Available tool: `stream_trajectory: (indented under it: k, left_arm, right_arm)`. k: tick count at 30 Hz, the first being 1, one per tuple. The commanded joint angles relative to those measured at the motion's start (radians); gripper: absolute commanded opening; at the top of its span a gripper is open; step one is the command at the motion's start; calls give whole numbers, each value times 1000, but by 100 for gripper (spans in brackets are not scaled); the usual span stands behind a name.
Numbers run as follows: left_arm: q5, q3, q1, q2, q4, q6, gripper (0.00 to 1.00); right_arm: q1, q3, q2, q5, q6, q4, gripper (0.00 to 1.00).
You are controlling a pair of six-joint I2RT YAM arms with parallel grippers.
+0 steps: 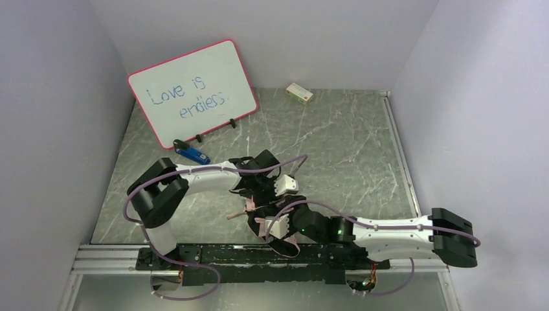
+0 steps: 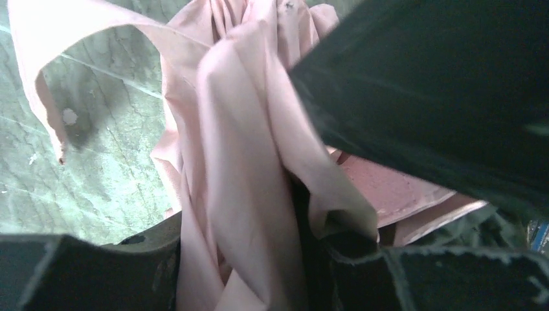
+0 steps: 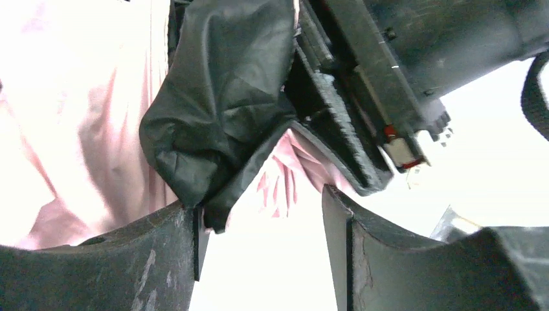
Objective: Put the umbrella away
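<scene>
Pink canopy cloth of the umbrella [image 2: 239, 162] fills the left wrist view in loose folds, and one thick fold runs down between the fingers of the left gripper [image 2: 249, 265], which looks pinched narrow on it; grey-green marbled table [image 2: 110, 149] shows at the left behind a drooping flap, and a dark mass [image 2: 440, 84] at upper right is too close to identify. From the right wrist, the right gripper [image 3: 259, 220] stands parted with bright bare space between its fingers, only a crumpled black fold of the canopy's lining brushing the fingertip at the left of the view, so it holds nothing. I judge the step to be gathering the slack canopy into a bundle: the left should hold its pinch steady while the right reaches deeper and takes a full handful, not an edge, minding thin ribs that could snag or bend. The top view puts the umbrella in a heap between the left arm [image 1: 207, 172] and the right arm [image 1: 388, 228], near the table's front edge by the mounting rail [image 1: 213, 254]; behind stand a pink-framed whiteboard [image 1: 194, 91], a blue object [image 1: 191, 153] at its foot, a small box [image 1: 299, 93] by the back, and plain pale walls [image 1: 58, 97] on three sides
</scene>
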Motion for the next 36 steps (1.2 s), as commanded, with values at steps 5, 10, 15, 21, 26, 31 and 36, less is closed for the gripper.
stream_trajectory:
  k: [5,10,15,21,26,31,36]
  left_arm:
    - [-218,-71,-16,21,2,75,15]
    - [-324,-99,-17,-16,61,114,5]
    - [-366,-144,-12,-62,132,136,5]
    - [-392,-203,6,-111,219,177,5]
    - [-508,-252,14,-130,310,226,5]
    - [-497,-360,11,-194,461,331,5]
    - [-521,-413,11,-226,559,341,5]
  right_arm:
    - [6,184,-196,-189,198,-421,64]
    - [6,274,-314,-310,316,-490,62]
    - [6,340,-404,-365,362,-512,62]
    - [6,362,-479,-319,391,-545,62]
    - [6,393,-500,-224,485,-562,63]
    - [6,404,-516,-137,560,-516,63]
    - [6,407,-516,6,583,-486,64]
